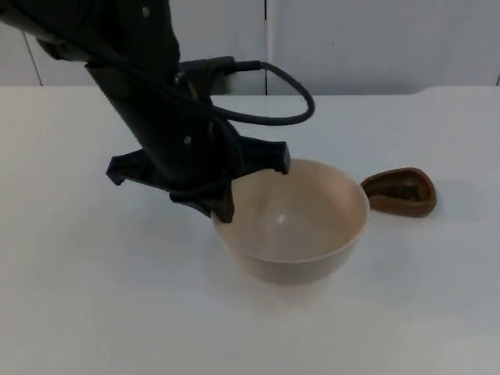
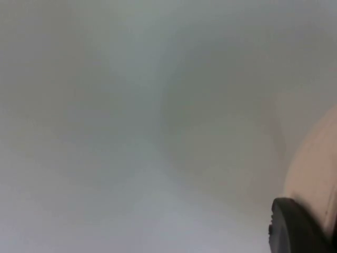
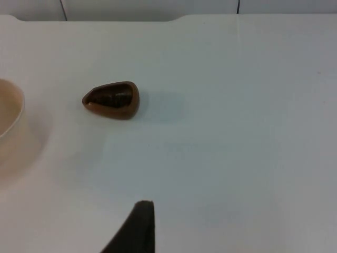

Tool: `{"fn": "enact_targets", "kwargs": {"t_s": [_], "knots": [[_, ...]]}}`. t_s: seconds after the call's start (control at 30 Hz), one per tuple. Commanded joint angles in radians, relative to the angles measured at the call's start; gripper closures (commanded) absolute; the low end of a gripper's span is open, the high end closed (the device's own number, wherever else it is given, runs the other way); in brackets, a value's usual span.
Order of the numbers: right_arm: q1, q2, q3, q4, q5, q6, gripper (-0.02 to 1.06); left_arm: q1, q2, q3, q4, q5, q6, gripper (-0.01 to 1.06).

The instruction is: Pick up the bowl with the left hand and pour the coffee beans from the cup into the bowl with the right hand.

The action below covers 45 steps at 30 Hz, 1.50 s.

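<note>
A cream bowl [image 1: 301, 223] is held up over the middle of the table, with nothing inside it. My left gripper [image 1: 223, 209] reaches down from the upper left and is shut on the bowl's left rim. In the left wrist view a black fingertip [image 2: 295, 229] lies against the bowl's wall [image 2: 316, 168]. A small brown cup [image 1: 401, 191] holding dark coffee beans stands just right of the bowl, apart from it. The right wrist view looks at the cup [image 3: 111, 99] from some distance, with the bowl's rim [image 3: 13, 113] beside it. My right gripper [image 3: 138, 229] hangs well short of the cup.
The white table [image 1: 94, 297] ends at the grey partition wall [image 1: 375, 47] behind. The left arm [image 1: 148, 94] crosses above the table's left half.
</note>
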Motion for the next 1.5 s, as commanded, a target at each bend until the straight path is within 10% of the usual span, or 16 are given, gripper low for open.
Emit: {"fn": "enact_targets", "kwargs": {"t_s": [0.0, 0.43, 1.47], "knots": [[-0.007, -0.004, 0.002, -0.003, -0.005, -0.01, -0.01, 0.021, -0.034, 0.052, 0.001, -0.015, -0.014, 1.05], [-0.007, -0.004, 0.002, -0.003, -0.005, -0.01, -0.01, 0.044, -0.264, 0.302, 0.047, -0.083, -0.014, 1.05], [-0.007, -0.004, 0.002, 0.004, -0.005, 0.009, -0.01, 0.044, -0.355, 0.311, 0.086, -0.047, -0.011, 1.05]]}}
